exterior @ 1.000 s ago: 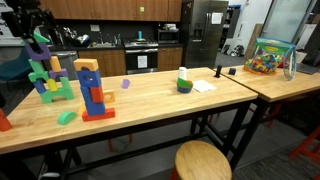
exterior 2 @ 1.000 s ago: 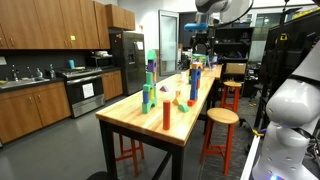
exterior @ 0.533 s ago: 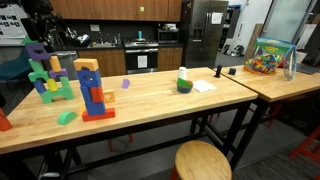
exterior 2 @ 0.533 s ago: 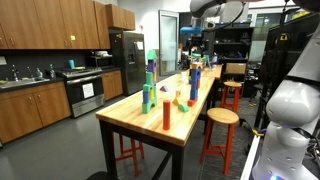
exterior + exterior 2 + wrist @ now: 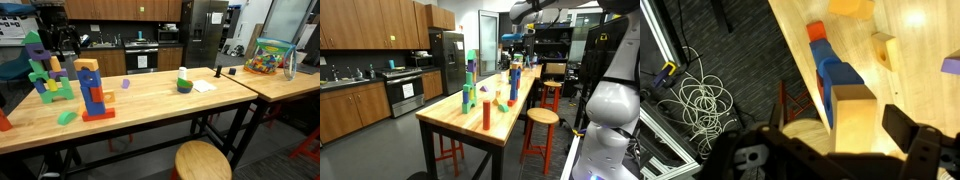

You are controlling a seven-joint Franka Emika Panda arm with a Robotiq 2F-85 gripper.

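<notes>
Change: against the earlier exterior view, the arm (image 5: 55, 25) has moved only a little, sideways and down, and is over the blue-and-orange tower (image 5: 93, 97).
Fingers: the fingers (image 5: 908, 135) are spread wide and pinch nothing. One dark finger shows at the lower right of the wrist view; the other merges with the dark body at lower left.
Tan block: the tan block (image 5: 855, 112) sits on top of the tower, and in the wrist view it lies in the gap between the fingers, underneath them. It seems clear of both, though the view is too blurred to be sure.
Tower's place: it stands upright on the wooden worktop (image 5: 160, 105), close to the edge, with white cables (image 5: 700, 100) on the floor beyond.
Nearby: a small tan piece (image 5: 883, 50) and a purple piece (image 5: 952, 66) lie apart from the tower on the worktop.
</notes>
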